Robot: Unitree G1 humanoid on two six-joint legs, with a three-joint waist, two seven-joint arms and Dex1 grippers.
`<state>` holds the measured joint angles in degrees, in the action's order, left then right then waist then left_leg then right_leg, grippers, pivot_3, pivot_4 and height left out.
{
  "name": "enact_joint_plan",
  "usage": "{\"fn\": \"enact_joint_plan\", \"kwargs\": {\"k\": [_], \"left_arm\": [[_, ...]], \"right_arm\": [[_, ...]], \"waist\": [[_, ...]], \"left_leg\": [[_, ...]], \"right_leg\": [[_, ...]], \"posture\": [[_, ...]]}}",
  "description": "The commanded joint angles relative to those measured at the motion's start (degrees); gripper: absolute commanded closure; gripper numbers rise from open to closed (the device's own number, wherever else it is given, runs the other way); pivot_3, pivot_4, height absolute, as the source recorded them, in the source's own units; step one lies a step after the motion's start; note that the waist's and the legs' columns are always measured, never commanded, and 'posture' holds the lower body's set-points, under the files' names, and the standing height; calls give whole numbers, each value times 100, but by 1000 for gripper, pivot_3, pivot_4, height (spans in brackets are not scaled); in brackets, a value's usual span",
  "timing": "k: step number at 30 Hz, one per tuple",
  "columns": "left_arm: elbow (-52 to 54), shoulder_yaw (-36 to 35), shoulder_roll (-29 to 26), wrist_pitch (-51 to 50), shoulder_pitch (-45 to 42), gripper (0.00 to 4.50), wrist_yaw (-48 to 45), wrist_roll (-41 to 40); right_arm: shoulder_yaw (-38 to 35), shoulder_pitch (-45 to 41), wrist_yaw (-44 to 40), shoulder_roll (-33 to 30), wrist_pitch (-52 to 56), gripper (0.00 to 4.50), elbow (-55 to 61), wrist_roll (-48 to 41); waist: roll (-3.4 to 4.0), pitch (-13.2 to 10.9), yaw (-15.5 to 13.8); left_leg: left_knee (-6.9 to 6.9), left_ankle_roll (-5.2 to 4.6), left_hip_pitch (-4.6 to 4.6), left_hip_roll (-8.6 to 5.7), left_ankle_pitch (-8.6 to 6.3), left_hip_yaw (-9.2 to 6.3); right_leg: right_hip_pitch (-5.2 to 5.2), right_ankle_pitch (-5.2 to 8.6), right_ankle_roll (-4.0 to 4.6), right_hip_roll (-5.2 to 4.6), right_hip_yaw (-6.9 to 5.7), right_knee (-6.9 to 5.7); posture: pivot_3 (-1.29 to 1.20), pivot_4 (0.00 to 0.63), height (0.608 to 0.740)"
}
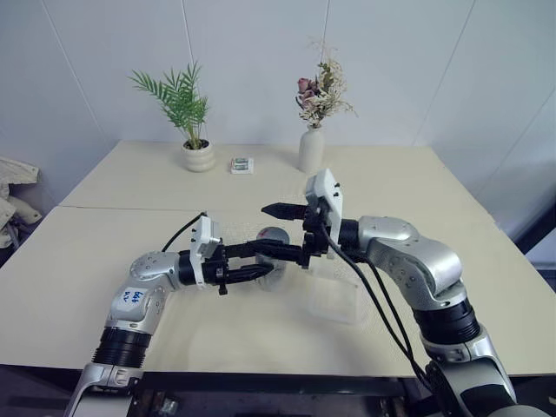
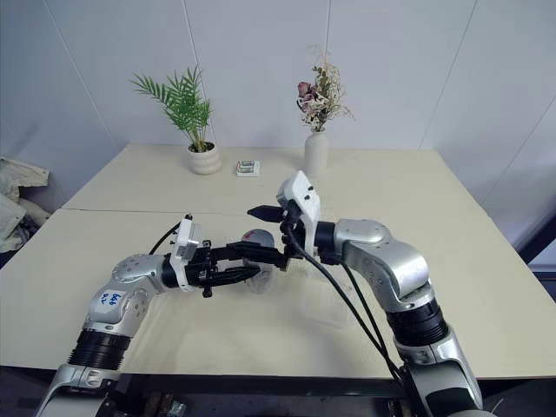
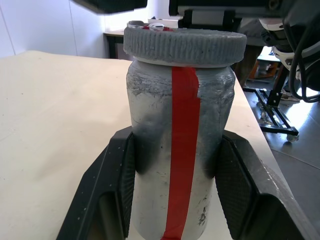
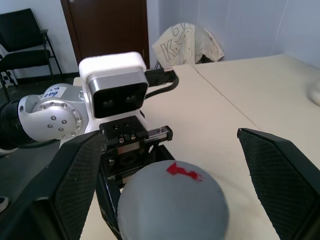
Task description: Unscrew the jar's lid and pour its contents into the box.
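The silver jar [image 3: 150, 150], with a red stripe down its side, stands upright between the pads of my left gripper [image 3: 177, 145], which is shut on its body. Its ribbed grey lid [image 3: 185, 42] sits on top, with a red mark [image 4: 182, 171] on its upper face. My right gripper [image 4: 172, 135] comes in level from the right, open, one finger on each side of the lid [image 1: 274, 235] and clear of it. The clear plastic box [image 1: 337, 295] lies on the table just right of the jar, under my right forearm. The contents are hidden inside the jar.
At the table's far side stand a potted green plant [image 1: 198, 155], a small printed packet [image 1: 241, 165] and a white vase with dried flowers [image 1: 311, 148]. A seam [image 1: 113, 208] runs across the table top. The right wrist view shows a door and a chair [image 4: 25, 55] beyond the table.
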<state>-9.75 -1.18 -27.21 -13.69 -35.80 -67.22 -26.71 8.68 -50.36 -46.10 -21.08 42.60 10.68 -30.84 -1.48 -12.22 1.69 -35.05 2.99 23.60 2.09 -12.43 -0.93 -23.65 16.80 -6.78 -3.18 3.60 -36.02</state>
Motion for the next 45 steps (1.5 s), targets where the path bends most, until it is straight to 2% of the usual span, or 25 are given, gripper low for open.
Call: {"fn": "enact_joint_plan", "kwargs": {"k": [1,25,45], "left_arm": [[86,-59,29,107,-147,2606,3,-52],[-30,-77,42,180,-216,2606,-12,-48],[-43,-68,35,211,-208,2606,-20,-39]], "right_arm": [[-13,-25,41,27,-104,30,92,58],[-272,134,-212,-416,-185,30,-192,253],[-568,210,-633,-548,174,30,-41,-448]], "waist": [[0,0,3],[0,0,9],[0,0,7]], "left_leg": [[0,0,0,0,0,0],[0,0,-1,0,0,1],[0,0,-1,0,0,0]], "right_leg": [[0,0,0,0,0,-1],[0,0,0,0,0,0],[0,0,0,1,0,-1]], "posture": [[0,150,740],[0,150,740],[0,150,740]]}}
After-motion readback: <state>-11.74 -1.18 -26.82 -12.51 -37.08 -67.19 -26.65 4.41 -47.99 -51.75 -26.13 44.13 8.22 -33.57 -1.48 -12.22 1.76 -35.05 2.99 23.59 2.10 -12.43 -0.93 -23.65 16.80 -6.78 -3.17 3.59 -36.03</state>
